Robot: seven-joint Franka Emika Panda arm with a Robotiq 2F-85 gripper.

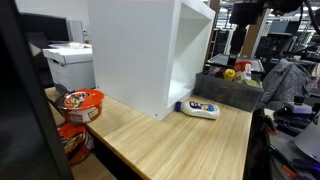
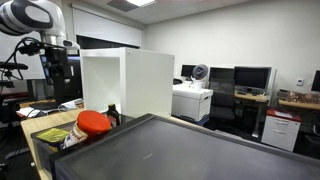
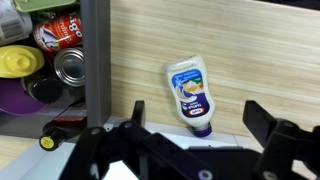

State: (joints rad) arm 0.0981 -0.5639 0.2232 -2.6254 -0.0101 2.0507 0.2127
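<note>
A white squeeze bottle [image 3: 189, 93] with a blue cap lies flat on the wooden table [image 3: 260, 50]; it is also in an exterior view [image 1: 197, 109], close to the foot of a tall white open-fronted box [image 1: 140, 50]. My gripper [image 3: 198, 122] hangs well above the bottle, open and empty. One dark finger [image 3: 134, 114] shows on one side of the bottle's cap end and the other finger [image 3: 262, 118] on the other side. In an exterior view the arm [image 2: 40, 20] stands beside the white box [image 2: 125, 80].
A dark bin [image 3: 95, 60] beside the bottle holds tin cans [image 3: 72, 68], a red can [image 3: 62, 30] and a yellow item [image 3: 15, 62]. Red bowls [image 1: 82, 100] sit at the table's other end. Office desks and monitors [image 2: 250, 78] fill the background.
</note>
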